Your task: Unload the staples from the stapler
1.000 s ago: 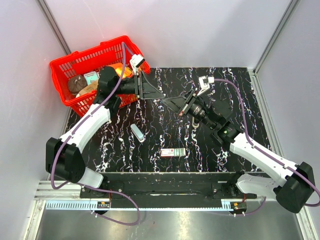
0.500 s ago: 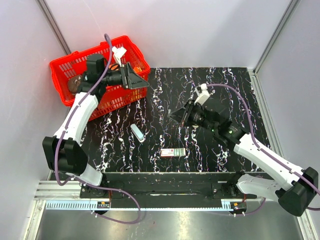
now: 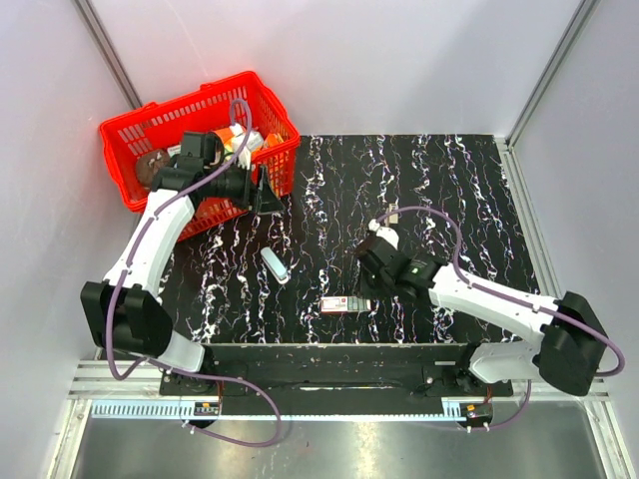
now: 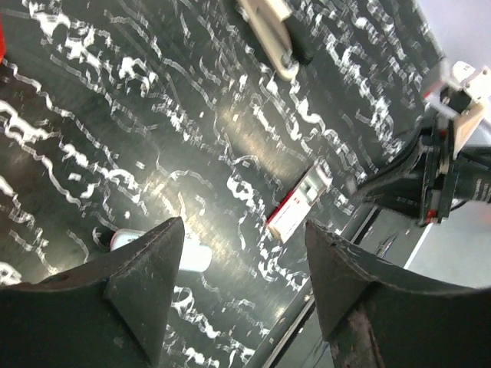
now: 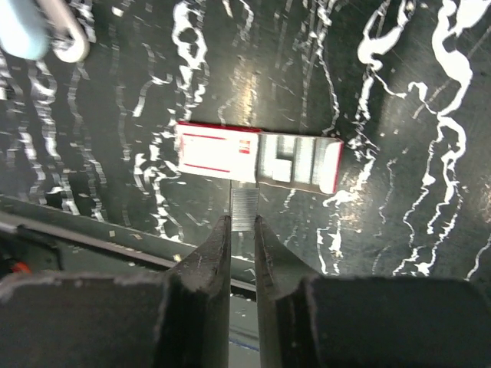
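The stapler (image 3: pixel 275 264), a slim pale blue-grey bar, lies alone on the black marbled table (image 3: pixel 469 180), left of centre. Its end shows in the right wrist view (image 5: pixel 23 31) and beside my left finger (image 4: pixel 157 247). My right gripper (image 3: pixel 366 289) is shut on a short silver strip of staples (image 5: pixel 245 207). It holds the strip at the near edge of the small staple box (image 5: pixel 257 162), whose right half shows rows of staples. My left gripper (image 3: pixel 268 196) is open and empty (image 4: pixel 245 222), above the table by the basket's near right corner.
The red basket (image 3: pixel 262 95) with several items stands at the far left. A small beige piece with a metal loop (image 3: pixel 391 214) lies right of centre and shows in the left wrist view (image 4: pixel 268 34). The staple box (image 3: pixel 346 304) lies close to the table's near edge.
The grippers were close together mid-table. My right gripper has moved near and down to the staple box with the strip. My left gripper swung over the basket, then down beside its corner.
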Controlling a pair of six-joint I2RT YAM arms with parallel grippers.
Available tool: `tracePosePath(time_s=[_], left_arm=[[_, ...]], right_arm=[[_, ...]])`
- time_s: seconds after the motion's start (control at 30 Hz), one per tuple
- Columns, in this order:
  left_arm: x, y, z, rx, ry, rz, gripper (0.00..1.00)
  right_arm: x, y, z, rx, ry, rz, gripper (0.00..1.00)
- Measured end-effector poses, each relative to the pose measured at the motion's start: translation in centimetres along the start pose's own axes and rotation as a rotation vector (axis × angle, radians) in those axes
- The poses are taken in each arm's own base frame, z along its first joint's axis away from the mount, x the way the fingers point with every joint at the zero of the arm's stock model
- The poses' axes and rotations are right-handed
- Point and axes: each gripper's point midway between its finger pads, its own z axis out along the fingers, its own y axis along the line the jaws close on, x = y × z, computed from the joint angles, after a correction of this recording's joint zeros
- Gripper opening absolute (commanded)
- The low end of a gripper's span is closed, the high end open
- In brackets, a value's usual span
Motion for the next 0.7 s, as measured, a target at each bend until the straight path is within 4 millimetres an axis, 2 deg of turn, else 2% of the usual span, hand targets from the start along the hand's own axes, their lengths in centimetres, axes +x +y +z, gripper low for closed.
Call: tracePosePath(time_s=[0.27,0.7], left_arm=[[4.3,0.9,-1.0,-0.074,0.091,0.037,0.68],[5.2,0.8,-1.3,-0.091,0.11,0.06,0.67]], right_arm=[[2.8,-3.2,2.4,0.187,0.075,-0.047,0.0],[4.5,-4.8,4.6,0.278,0.147,-0.081,0.0]])
